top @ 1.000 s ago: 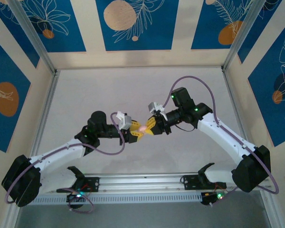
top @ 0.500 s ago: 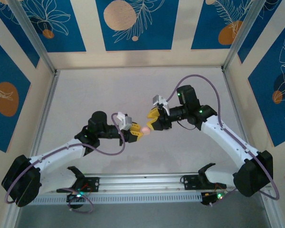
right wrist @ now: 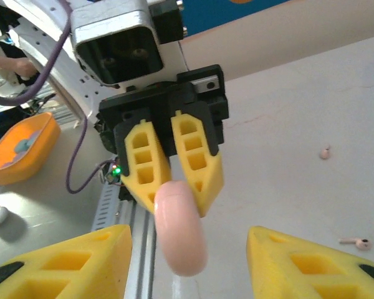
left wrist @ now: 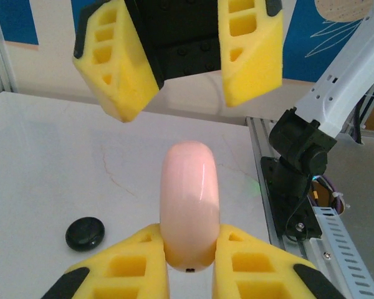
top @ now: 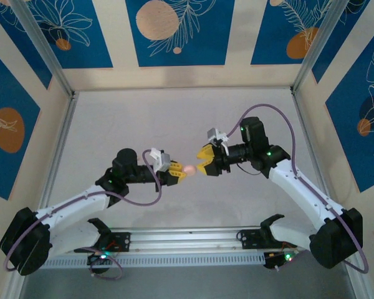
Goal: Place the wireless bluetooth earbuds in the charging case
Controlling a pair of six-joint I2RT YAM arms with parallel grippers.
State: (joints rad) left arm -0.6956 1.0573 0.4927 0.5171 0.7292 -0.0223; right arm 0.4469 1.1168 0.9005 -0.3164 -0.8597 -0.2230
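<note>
The charging case (top: 189,169) is a smooth pink oval, lid closed, held above the table. My left gripper (top: 178,174) is shut on its lower end; in the left wrist view the case (left wrist: 188,205) stands up between the yellow fingers (left wrist: 137,261). My right gripper (top: 205,167) faces it from the right, open, its jaws standing clear of the case (right wrist: 181,230). A tiny pale earbud with a stem (right wrist: 358,242) lies on the table in the right wrist view, and another small pale one (right wrist: 325,152) lies farther off.
A round black disc (left wrist: 85,233) rests on the white table (top: 174,118) below the left gripper. An orange bowl (right wrist: 19,149) sits off the table's near side. The aluminium rail (top: 187,240) and both arm bases line the near edge.
My right gripper has opened, let go of the pink case and drawn back to the right. My left gripper has shut on the case and now holds it alone.
</note>
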